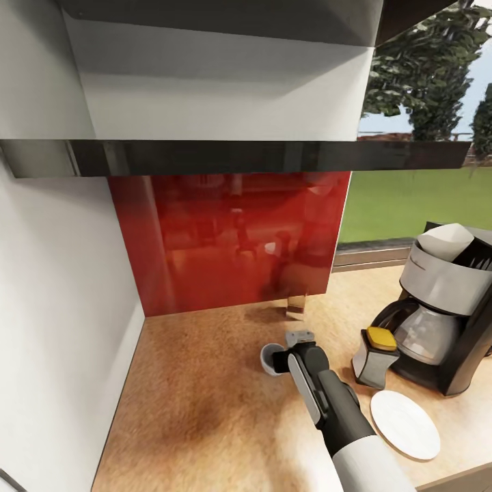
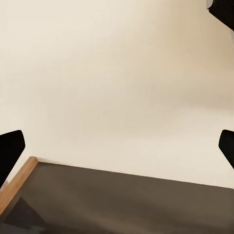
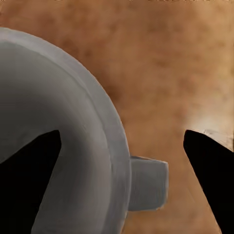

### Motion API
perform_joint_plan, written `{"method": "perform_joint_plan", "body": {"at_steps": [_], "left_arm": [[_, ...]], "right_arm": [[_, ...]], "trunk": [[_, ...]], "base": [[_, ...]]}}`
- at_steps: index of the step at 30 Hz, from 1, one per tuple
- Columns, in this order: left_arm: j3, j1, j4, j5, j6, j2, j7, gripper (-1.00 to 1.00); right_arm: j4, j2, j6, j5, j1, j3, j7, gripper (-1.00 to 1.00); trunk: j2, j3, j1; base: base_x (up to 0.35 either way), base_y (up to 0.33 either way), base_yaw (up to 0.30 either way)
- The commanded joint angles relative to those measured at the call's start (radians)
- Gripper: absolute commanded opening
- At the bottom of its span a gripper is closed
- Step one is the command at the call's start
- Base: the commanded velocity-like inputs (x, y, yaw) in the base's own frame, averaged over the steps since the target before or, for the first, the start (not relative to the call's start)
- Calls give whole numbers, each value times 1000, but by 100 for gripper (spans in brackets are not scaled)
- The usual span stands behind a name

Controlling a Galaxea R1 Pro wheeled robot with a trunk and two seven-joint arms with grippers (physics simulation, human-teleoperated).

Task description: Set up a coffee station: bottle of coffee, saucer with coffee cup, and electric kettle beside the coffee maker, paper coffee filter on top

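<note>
A beige wood-look tabletop [image 1: 205,383] runs into a corner with a red glossy backsplash [image 1: 232,239] under a dark shelf board [image 1: 239,157]. The right gripper [image 3: 122,146] hangs over the coffee cup [image 1: 271,358], jaws spread, one finger inside the bowl and the other beyond the loop handle [image 3: 148,183]. To the right stand the coffee maker [image 1: 444,307] topped with a paper coffee filter [image 1: 444,240], the bottle of coffee [image 1: 376,355] just beside it, and the bare saucer [image 1: 404,424]; the left gripper [image 2: 117,146] has its jaws spread, holding nothing.
</note>
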Motion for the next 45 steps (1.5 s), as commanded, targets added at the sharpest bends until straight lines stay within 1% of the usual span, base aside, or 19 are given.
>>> {"method": "perform_joint_plan", "body": {"at_steps": [1,30,35,45], "left_arm": [[8,-1,2,-11,-6,0,4,100],[9,5,2,-11,-10,5,3,100],[8,5,2,-11,-12,2,4,100],[8,5,2,-10,-8,-2,5,100]], "right_arm": [[-1,0,3,-11,-1,1,-10,-100],[-6,0,1,-12,-1,2,-9,-100],[-9,0,1,-12,-1,1,-9,-100],[-16,0,1,-12,-1,1,-9,-100]], "trunk": [[-1,-1,0],[-1,-1,0],[-1,-1,0],[-1,-1,0]], "base": [[0,0,0],[0,0,0],[-9,-2,0],[-254,-94,0]]}}
